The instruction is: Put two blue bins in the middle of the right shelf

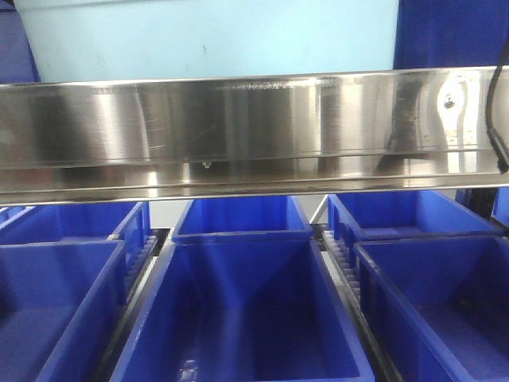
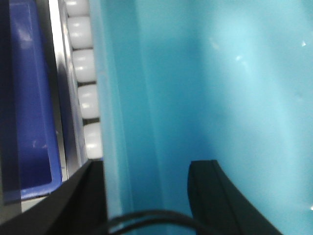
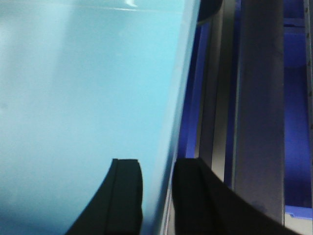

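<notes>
A light blue bin (image 1: 207, 40) shows as a pale wall above the steel shelf rail (image 1: 238, 127). In the left wrist view my left gripper (image 2: 146, 196) straddles that bin's side wall (image 2: 117, 98). It stands open, with the outer finger against the wall and the inner finger (image 2: 215, 196) apart from it inside the bin. In the right wrist view my right gripper (image 3: 157, 196) is shut on the bin's opposite wall (image 3: 178, 98), one finger on each face. Neither gripper shows in the front view. Several darker blue bins (image 1: 238, 318) sit below the rail.
White rollers (image 2: 85, 66) of a track run along the outside of the left wall, with a dark blue bin (image 2: 29, 98) beyond them. Grey metal rails (image 3: 257, 107) and dark blue bins lie to the right of the right wall. A black cable (image 1: 495, 119) hangs at the far right.
</notes>
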Controlling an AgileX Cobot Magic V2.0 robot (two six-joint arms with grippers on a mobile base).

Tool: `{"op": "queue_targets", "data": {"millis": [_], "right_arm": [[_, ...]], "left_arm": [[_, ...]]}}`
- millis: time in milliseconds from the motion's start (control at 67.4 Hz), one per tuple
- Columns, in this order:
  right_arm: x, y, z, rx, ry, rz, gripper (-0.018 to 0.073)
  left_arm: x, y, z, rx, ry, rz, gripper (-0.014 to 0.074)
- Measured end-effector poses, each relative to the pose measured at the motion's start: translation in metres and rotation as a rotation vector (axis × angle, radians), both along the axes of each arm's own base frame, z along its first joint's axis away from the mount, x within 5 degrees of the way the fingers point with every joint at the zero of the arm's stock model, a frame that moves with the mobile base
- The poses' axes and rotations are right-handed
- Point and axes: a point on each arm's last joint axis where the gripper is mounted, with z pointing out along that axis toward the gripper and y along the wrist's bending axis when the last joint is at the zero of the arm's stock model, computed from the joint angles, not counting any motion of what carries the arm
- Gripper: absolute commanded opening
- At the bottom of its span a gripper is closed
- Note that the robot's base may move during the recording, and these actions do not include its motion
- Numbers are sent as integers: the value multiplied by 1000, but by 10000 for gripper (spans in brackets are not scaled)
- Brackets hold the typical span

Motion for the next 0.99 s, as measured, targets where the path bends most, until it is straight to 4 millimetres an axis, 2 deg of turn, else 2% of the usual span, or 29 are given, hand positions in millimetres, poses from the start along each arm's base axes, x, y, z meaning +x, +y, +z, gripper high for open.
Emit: {"op": "queue_targets", "data": {"millis": [119, 371, 653, 802, 995], "right_arm": [[-7, -3, 10, 8, -23, 2, -162], [-22, -10, 48, 66, -162, -3, -162], [-33, -16, 101, 126, -328, -9, -162], [-41, -19, 121, 148, -391, -13, -162], [-42, -20, 122, 146, -385, -13, -162]], "left_arm": [[-4, 1, 8, -5, 15, -7, -111], [-16, 5, 69, -60, -153, 0, -111], [-27, 9, 114, -115, -287, -4, -111], [-33, 9, 127, -142, -326, -9, -111], [-34, 10, 129, -144, -326, -10, -111]]}}
